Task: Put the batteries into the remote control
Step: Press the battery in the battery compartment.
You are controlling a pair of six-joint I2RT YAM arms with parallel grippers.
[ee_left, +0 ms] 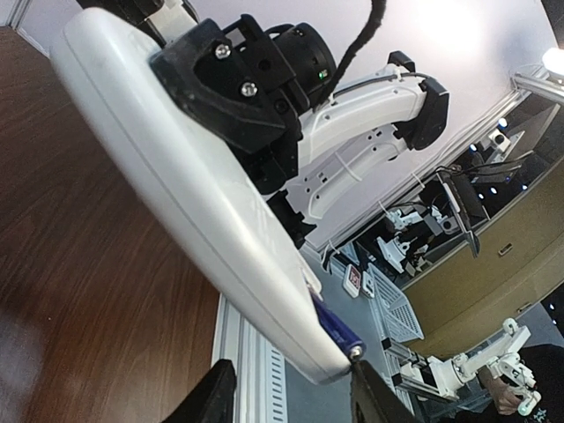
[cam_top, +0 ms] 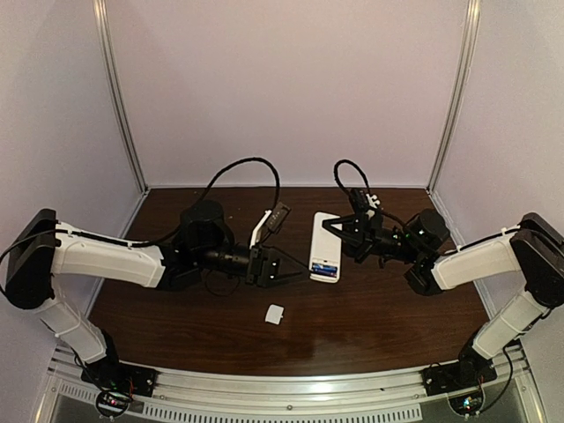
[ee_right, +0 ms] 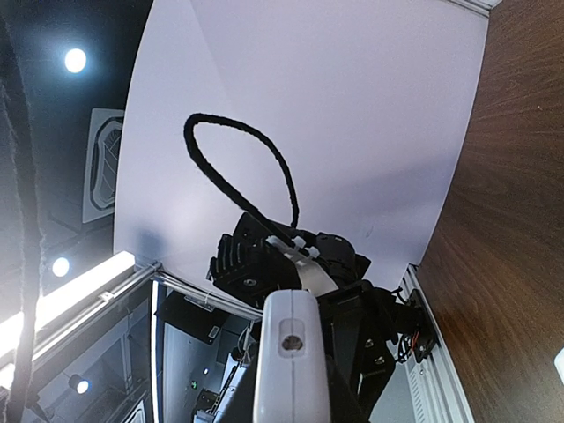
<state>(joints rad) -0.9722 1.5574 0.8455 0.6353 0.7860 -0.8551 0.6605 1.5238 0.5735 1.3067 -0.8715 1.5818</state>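
- The right gripper (cam_top: 342, 231) is clenched on the remote control (cam_top: 324, 240), with its black fingers (ee_left: 225, 84) clamped on the white body.
- The batteries (ee_left: 336, 328) show blue in the open bay at the remote's other end, away from those fingers.
- The left gripper (cam_top: 287, 268) is released, its fingers (ee_left: 214, 395) spread. The battery end sits just ahead, between their tips.
- A small white cover piece (cam_top: 275, 313) lies on the table (cam_top: 379, 326), clear of all fingers.

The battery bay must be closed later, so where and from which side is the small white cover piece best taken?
Pinch the cover piece across two opposite edges, coming straight down from above with the left pincer: it lies flat on the table, free on all sides, nearer that arm.
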